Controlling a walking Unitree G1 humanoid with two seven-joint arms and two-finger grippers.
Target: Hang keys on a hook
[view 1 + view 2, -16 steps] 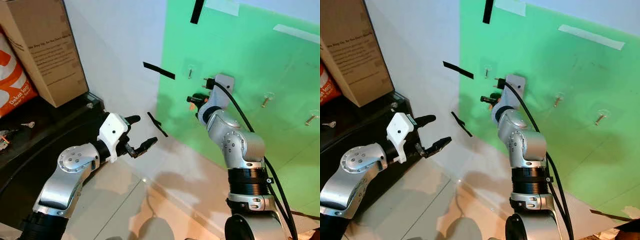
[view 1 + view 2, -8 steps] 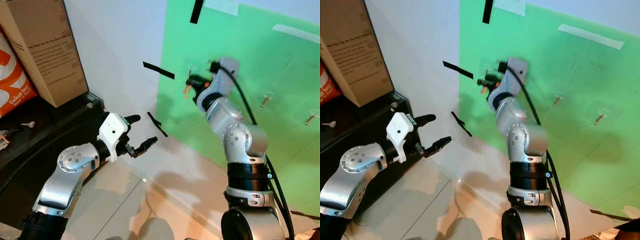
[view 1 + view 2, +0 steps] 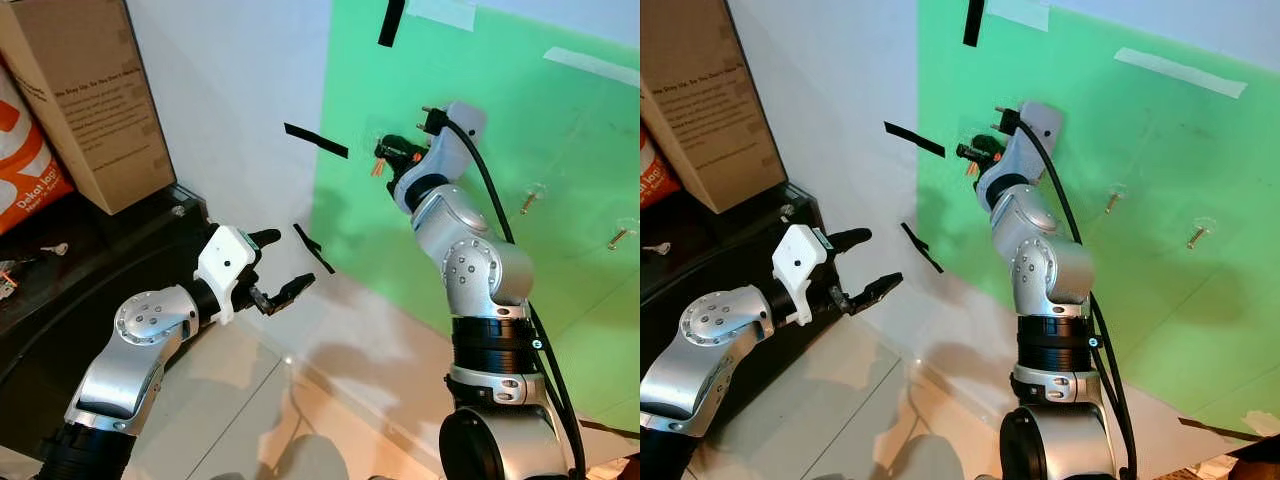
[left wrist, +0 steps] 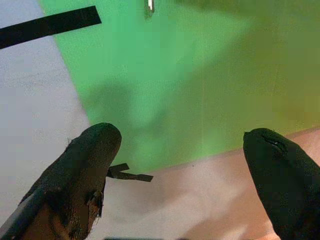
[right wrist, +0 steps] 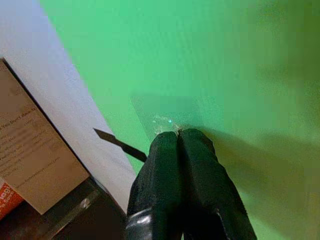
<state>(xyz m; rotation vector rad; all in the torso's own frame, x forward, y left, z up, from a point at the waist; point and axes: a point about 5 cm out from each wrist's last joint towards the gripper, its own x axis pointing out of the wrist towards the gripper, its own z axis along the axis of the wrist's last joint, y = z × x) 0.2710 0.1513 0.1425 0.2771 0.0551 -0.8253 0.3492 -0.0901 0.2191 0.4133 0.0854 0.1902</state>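
Keys [image 3: 378,165] with an orange tag hang from the right gripper [image 3: 388,152], whose two black fingers are pressed together on them, raised against the green panel [image 3: 560,250] on the far wall. The fingertips [image 5: 179,137] sit right at a small clear hook [image 5: 162,121] stuck to the panel, the leftmost of the hooks there; whether the keys already rest on it cannot be made out. Two more hooks [image 3: 533,196] stand further right on the panel, well apart from the gripper. The left gripper [image 3: 272,268] is held out low and to the left, in front of the white wall [image 3: 230,90], its fingers [image 4: 82,170] spread wide with nothing between them. Strips of black tape [image 3: 316,141] mark the wall near the panel's left edge. At far left a cardboard box [image 3: 85,100] and an orange bag [image 3: 25,165] stand on a dark shelf [image 3: 90,250], where another small key [image 3: 55,249] lies.
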